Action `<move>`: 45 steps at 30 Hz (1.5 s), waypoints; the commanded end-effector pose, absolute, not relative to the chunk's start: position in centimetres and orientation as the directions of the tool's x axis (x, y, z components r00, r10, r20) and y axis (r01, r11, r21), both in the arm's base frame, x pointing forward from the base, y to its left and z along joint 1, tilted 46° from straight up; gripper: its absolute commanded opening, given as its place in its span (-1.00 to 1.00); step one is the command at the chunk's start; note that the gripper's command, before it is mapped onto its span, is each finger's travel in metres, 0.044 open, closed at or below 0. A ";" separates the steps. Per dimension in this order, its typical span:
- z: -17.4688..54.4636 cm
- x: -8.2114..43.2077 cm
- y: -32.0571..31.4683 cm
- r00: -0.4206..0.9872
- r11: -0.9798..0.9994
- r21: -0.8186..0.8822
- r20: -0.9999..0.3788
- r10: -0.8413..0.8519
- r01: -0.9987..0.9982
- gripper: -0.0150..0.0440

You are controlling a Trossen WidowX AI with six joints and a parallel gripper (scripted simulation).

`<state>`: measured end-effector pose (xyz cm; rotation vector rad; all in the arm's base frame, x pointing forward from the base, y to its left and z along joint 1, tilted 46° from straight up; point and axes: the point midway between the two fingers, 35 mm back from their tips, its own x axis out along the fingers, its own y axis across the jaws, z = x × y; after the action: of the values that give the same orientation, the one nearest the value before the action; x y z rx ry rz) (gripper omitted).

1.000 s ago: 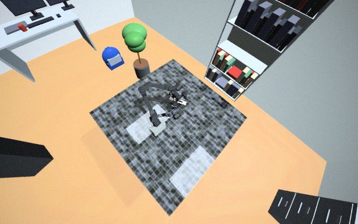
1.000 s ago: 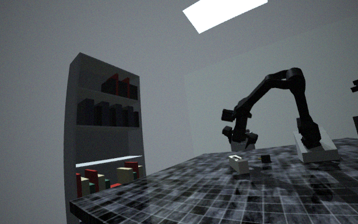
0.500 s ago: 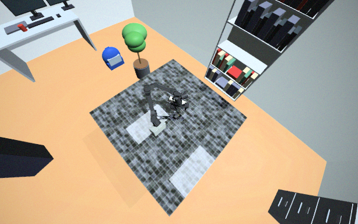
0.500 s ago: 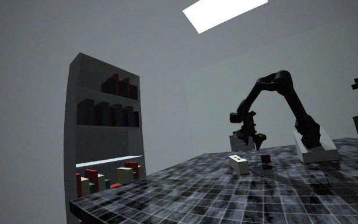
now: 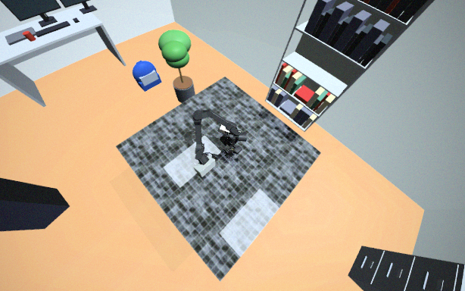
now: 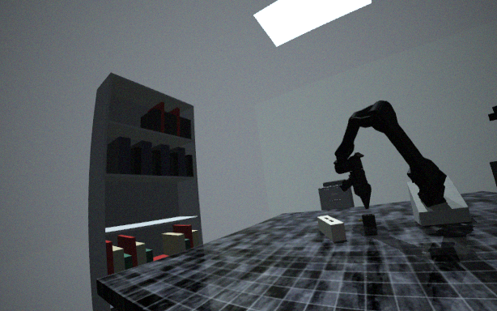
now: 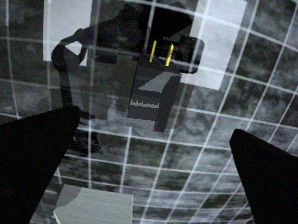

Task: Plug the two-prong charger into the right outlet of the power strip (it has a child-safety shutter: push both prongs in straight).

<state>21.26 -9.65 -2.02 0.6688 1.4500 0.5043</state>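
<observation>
The charger [image 6: 370, 225] [image 7: 147, 100] is a dark block lying on the table, its two gold prongs pointing to the top of the wrist view and away from the power strip side in the exterior view. The white power strip [image 6: 333, 230] [image 5: 224, 129] stands a short way from the charger, its dark outlet slots on top; it is partly inside the wrist view. My gripper [image 6: 367, 207] [image 7: 158, 125] is open and empty, pointing down just above the charger. In the wrist view, the charger lies between the fingers' lines and somewhat ahead of the tips.
The arm's pale base [image 5: 205, 167] [image 6: 443, 215] stands on the dark checked table [image 5: 186, 212] [image 6: 296, 275], on the charger's side away from the strip. Bright light reflections lie on the table. A bookshelf [image 6: 98, 170] stands beyond the table.
</observation>
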 end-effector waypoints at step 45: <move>-6.2 21.8 -5.3 0.076 0.680 0.718 -0.694 0.716 0.153 1.00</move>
<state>21.90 -5.84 -5.77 0.7488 1.4588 0.4873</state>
